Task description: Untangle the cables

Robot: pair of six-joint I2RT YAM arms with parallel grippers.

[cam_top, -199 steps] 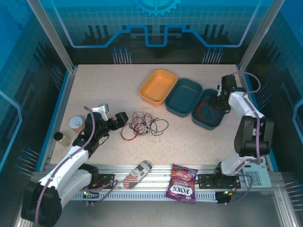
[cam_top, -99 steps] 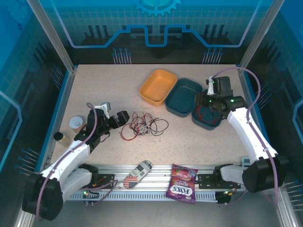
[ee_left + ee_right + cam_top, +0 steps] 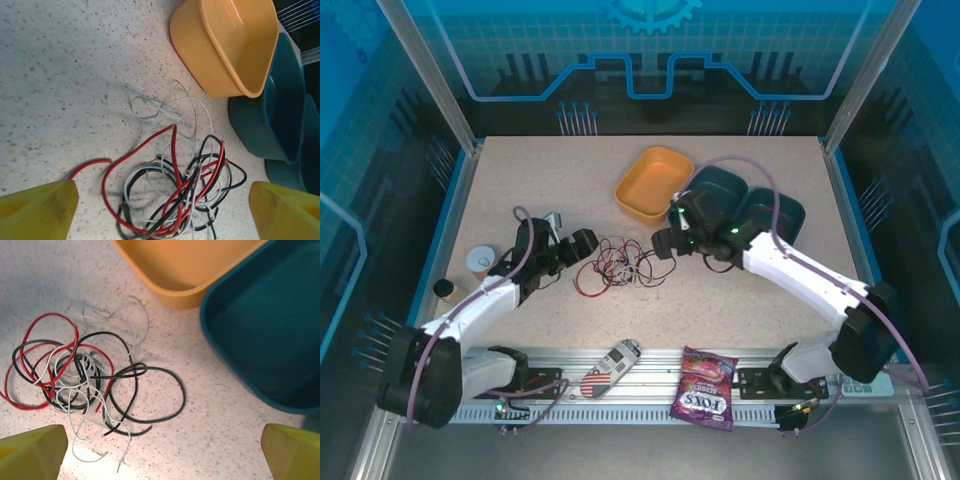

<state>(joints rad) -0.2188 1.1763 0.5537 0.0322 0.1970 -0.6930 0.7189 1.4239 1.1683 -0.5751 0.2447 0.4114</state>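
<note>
The left claw and right claw both stand spread apart beside the cables. It is best that each pinches one outlying strand, then draws outward gently.

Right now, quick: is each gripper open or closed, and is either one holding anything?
Left gripper: open, holding nothing.
Right gripper: open, holding nothing.

Robotics lab test cell, blue graphic-printed panel walls, aluminium frame posts, speckled tabletop, slotted metal mounting rail
</note>
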